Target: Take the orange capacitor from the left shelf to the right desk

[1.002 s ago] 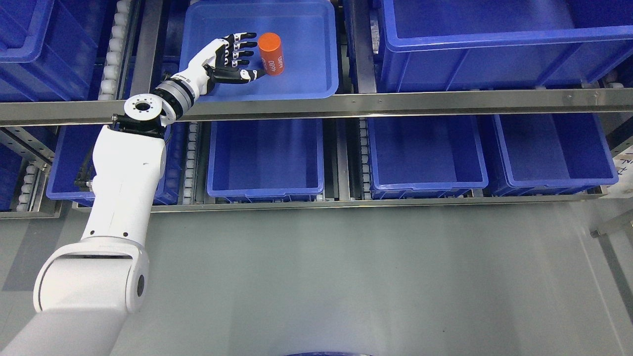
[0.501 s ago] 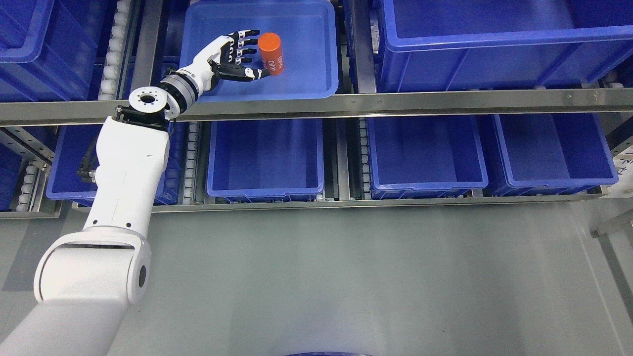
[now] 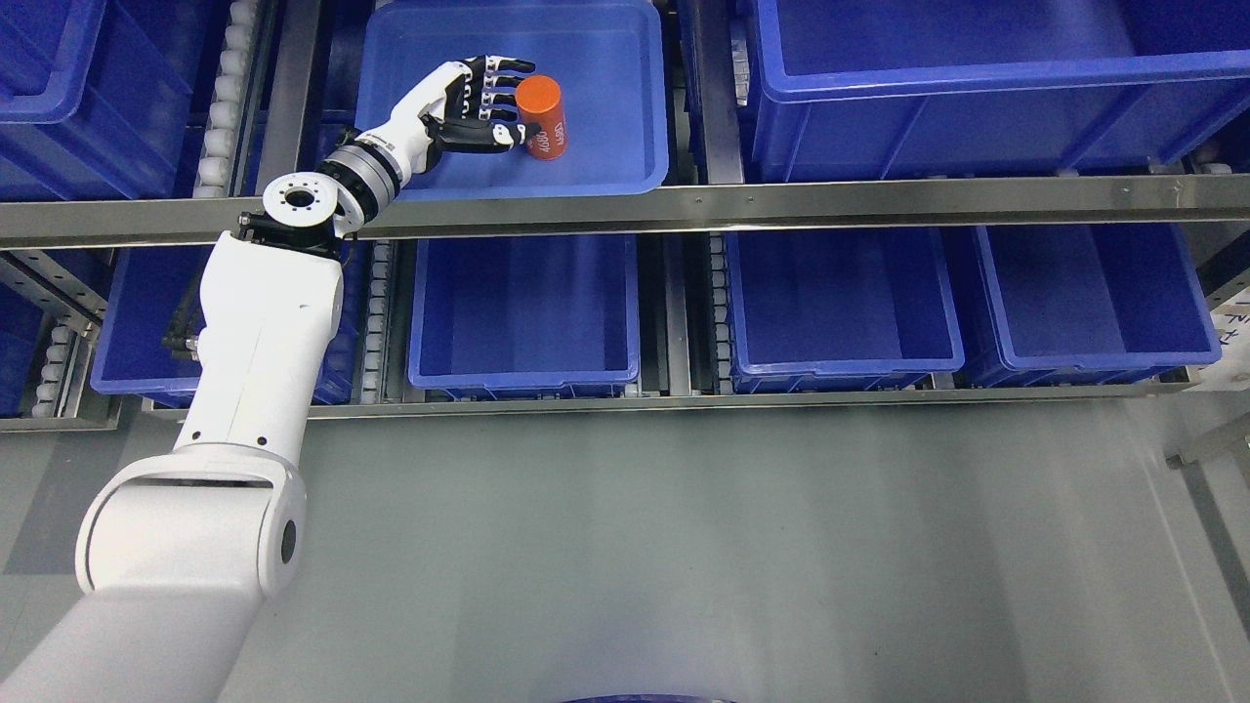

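Left arm, white-shelled, enters at lower left and extends up and rightward. Silver wrist joint bent toward the upper right. Left hand [image 3: 476, 104], black-and-white jointed fingers [image 3: 503, 82], extended rightward; thumb curled beneath them.

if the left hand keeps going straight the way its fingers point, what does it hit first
The left hand points right across the shallow blue tray, and the orange capacitor stands right at its fingertips, so that comes first. They look to be already touching or nearly so; depth is hard to judge from this view.
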### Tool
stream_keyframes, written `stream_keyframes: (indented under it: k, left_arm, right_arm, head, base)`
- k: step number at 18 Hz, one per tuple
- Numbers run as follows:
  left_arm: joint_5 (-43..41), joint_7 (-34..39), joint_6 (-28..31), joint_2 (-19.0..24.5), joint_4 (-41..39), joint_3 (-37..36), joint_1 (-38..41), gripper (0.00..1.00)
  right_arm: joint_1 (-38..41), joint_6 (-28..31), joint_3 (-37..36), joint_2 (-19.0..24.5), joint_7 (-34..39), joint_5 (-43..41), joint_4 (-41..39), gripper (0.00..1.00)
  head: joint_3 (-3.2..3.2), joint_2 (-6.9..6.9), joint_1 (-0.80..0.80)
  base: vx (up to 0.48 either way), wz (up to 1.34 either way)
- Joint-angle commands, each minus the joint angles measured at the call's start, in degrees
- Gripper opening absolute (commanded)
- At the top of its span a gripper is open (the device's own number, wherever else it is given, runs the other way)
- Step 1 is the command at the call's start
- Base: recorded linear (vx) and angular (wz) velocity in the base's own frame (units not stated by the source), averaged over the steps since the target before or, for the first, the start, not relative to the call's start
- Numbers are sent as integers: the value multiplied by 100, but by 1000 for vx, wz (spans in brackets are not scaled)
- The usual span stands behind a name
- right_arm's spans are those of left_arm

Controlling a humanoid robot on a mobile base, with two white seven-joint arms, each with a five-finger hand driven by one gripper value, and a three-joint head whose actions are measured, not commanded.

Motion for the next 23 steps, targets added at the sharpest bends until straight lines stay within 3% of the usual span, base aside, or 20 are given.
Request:
stream_keyframes:
  k: [1, 6, 9, 11, 17, 19, 23]
  left_arm:
    - [4, 0, -96, -29, 94, 263, 13, 40]
    - [-4, 0, -219, -47, 94, 236, 57, 39]
    - [-75, 9, -202, -91, 121, -114, 49, 64]
    - [-75, 9, -184, -91, 129, -326, 31, 69]
    - [-75, 9, -184, -170, 305, -344, -56, 69]
    - [-66, 18, -184, -135, 402, -283, -92, 63]
    - [-48, 9, -272, -91, 402, 199, -92, 21]
  right_arm:
    - [114, 1, -70, -100, -3, 26, -100, 100]
    - [114, 10, -70, -100, -3, 26, -100, 100]
    - [114, 1, -70, -100, -3, 26, -100, 100]
    - [114, 1, -70, -100, -3, 26, -100, 100]
    - [114, 1, -70, -100, -3, 26, -100, 100]
    - [114, 1, -70, -100, -3, 26, -100, 100]
    - [114, 1, -70, -100, -3, 26, -100, 100]
  head:
    - [0, 0, 0]
    - [0, 0, 0]
    - [0, 0, 0]
    - [0, 0, 0]
    - [0, 0, 0]
    - [0, 0, 0]
    - [0, 0, 0]
  base:
    - [0, 0]
    - [5, 1]
    - [0, 0]
    - [0, 0]
    - [21, -1]
    - [23, -10]
    - [11, -9]
